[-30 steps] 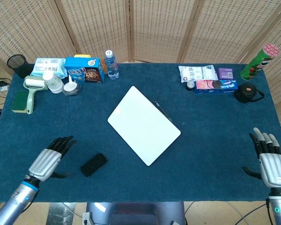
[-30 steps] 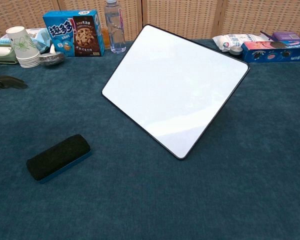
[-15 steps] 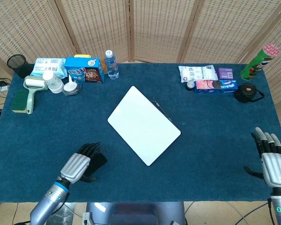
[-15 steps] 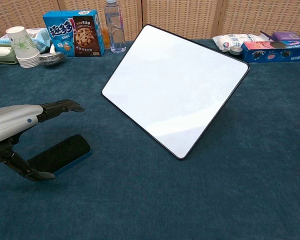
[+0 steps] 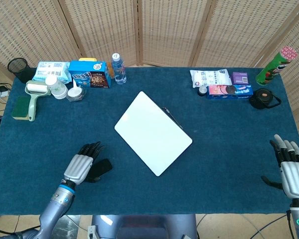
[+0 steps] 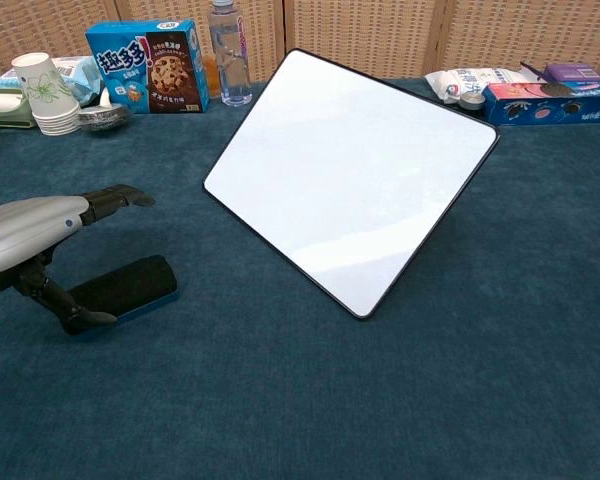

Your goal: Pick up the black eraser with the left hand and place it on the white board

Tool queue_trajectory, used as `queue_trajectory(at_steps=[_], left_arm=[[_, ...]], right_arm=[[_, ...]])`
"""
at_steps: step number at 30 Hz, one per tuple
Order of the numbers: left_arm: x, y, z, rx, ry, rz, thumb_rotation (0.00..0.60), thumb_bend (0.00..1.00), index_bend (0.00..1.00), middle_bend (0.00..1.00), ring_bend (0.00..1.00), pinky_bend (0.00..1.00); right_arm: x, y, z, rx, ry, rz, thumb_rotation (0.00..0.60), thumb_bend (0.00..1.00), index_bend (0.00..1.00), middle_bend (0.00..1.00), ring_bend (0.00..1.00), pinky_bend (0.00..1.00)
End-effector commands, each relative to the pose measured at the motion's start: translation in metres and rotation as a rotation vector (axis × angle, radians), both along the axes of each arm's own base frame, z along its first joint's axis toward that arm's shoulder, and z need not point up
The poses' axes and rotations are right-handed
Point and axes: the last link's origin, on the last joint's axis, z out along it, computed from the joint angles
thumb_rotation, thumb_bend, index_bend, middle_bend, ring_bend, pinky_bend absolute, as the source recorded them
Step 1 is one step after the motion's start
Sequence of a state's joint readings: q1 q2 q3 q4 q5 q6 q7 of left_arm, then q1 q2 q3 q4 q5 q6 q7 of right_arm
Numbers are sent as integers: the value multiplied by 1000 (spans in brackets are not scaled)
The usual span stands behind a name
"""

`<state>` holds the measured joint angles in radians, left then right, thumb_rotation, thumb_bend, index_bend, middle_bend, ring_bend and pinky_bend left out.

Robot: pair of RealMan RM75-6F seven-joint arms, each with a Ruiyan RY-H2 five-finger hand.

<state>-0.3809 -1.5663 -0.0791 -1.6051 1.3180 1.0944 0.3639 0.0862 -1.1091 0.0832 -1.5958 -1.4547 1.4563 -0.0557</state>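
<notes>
The black eraser (image 6: 130, 285) lies on the blue cloth at the front left, short of the white board (image 6: 350, 170). My left hand (image 6: 35, 232) hovers over the eraser's left end, with its fingers (image 6: 115, 196) stretched out above the far side and its thumb (image 6: 72, 316) low at the near side. Nothing shows it gripping the eraser. From above, the left hand (image 5: 82, 167) covers most of the eraser (image 5: 103, 167); the white board (image 5: 153, 132) is propped at a tilt at the table's middle. My right hand (image 5: 293, 172) hovers at the front right corner, fingers apart, holding nothing.
At the back left stand a cookie box (image 5: 89, 73), a water bottle (image 5: 118, 68), paper cups (image 6: 42, 92) and a lint roller (image 5: 35, 97). Snack packs (image 5: 222, 83), a green can (image 5: 273, 64) and a black pot (image 5: 263, 98) sit at the back right.
My left hand swept in from the left onto the eraser, then drew slightly left and lower around it. The eraser looks slightly shifted. The right hand barely moved.
</notes>
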Motion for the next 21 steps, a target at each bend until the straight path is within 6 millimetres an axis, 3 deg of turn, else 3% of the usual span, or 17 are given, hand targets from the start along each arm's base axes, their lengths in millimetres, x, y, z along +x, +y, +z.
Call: queue_trajectory(at_steps=[1, 8, 13, 19, 21], left_arm=[[-6, 14, 4, 37, 1, 23, 600, 58, 0, 0, 0, 38], [-14, 31, 13, 83, 6, 68, 600, 58, 0, 0, 0, 39], [-14, 30, 13, 103, 15, 81, 600, 58, 0, 6, 0, 39], [-13, 28, 4, 81, 61, 77, 600, 58, 36, 106, 22, 52], [-12, 27, 1, 76, 71, 71, 600, 58, 111, 163, 65, 145]], right_arm=[[0, 0, 0, 0, -1, -1, 600, 0, 26, 0, 0, 0], [-1, -1, 0, 3, -2, -4, 600, 0, 26, 0, 0, 0], [-1, -1, -1, 7, -7, -4, 600, 0, 27, 0, 0, 0], [0, 0, -1, 11, -8, -3, 600, 0, 27, 0, 0, 0], [-1, -1, 0, 11, -9, -4, 600, 0, 27, 0, 0, 0]])
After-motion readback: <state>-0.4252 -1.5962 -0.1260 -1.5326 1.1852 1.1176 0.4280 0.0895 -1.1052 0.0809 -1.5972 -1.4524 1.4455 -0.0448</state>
